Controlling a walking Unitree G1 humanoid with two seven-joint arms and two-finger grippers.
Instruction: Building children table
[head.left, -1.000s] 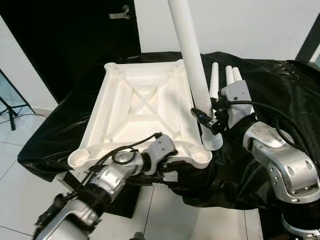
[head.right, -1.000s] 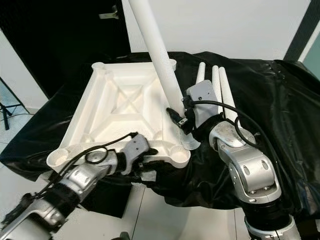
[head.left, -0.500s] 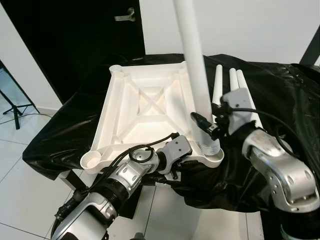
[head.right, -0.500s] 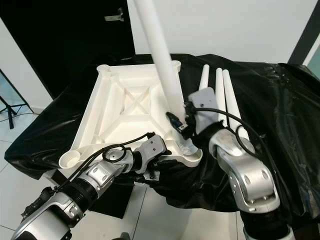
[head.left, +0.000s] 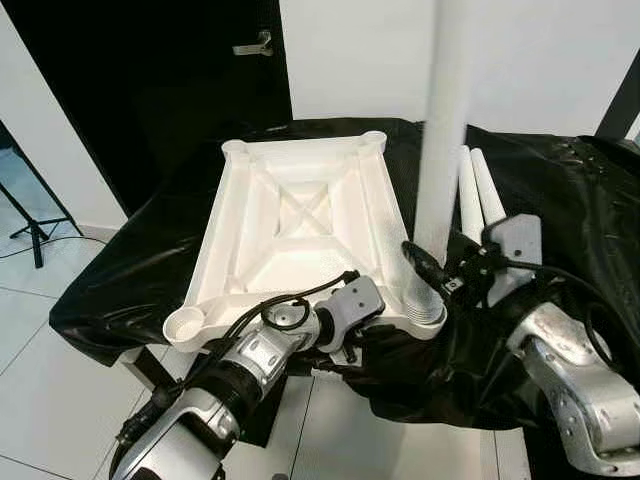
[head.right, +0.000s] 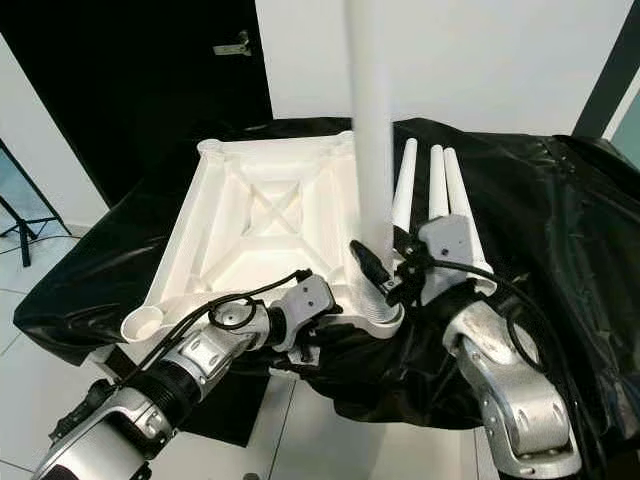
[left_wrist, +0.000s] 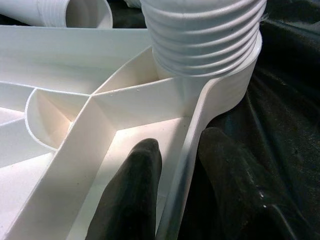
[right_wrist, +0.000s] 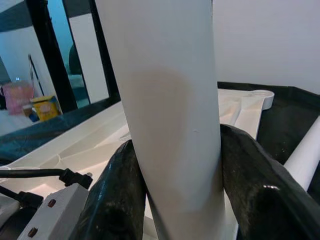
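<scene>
The white tabletop (head.left: 216, 250) lies upside down on a black-covered surface. A long white leg (head.left: 440, 150) stands upright with its threaded end (left_wrist: 200, 35) in the near right corner socket. My right gripper (head.left: 428, 268) is shut on the leg just above the threads, one black finger on each side of the leg (right_wrist: 170, 100). My left gripper (left_wrist: 177, 200) is shut on the tabletop's near rim (left_wrist: 187, 150), close to that same corner. An empty socket (head.left: 187, 324) shows at the near left corner.
Three spare white legs (head.right: 435, 185) lie side by side on the black cloth (head.left: 560, 200) right of the tabletop. A dark door (head.left: 150, 80) stands behind on the left. Tiled floor (head.left: 60, 400) drops away at the near left edge.
The leg has swung from leaning left to upright, and its threaded end has gone from beside the corner socket into it. My left gripper has stayed on the near rim. The camera has shifted.
</scene>
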